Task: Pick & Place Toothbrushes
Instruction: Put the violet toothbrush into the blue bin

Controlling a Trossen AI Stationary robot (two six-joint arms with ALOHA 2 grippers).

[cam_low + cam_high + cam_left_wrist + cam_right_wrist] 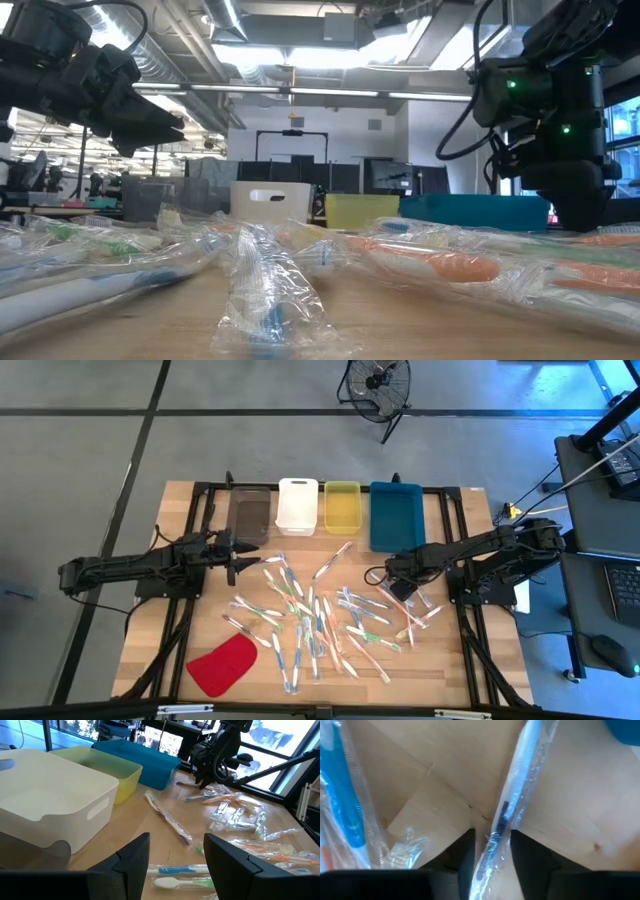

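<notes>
Many toothbrushes point(320, 622) in clear wrappers lie scattered flat on the middle of the wooden table point(450, 660). My right gripper point(397, 586) points down at the heap's right edge, just in front of the blue bin point(397, 515). It is closing on one wrapped blue-and-clear toothbrush point(520, 775). My left gripper point(240, 557) hangs open above the table's left part, near the grey bin point(250, 517), and its fingers point(132, 857) are empty. My right gripper has the wrapped toothbrush between its two still-open fingers, at the dark ribbed stretch of its shaft point(496, 827). The fingers point(532, 860) come from above, pointing down, one on each long side, across the stick. The toothbrush still lies flat on the table.
Four bins stand in a row at the far edge: grey, white point(297, 505), yellow point(342, 507) and blue. A flat red piece point(222, 665) lies near the front left. More wrapped toothbrushes point(345, 800) lie close beside the one between my right gripper's fingers.
</notes>
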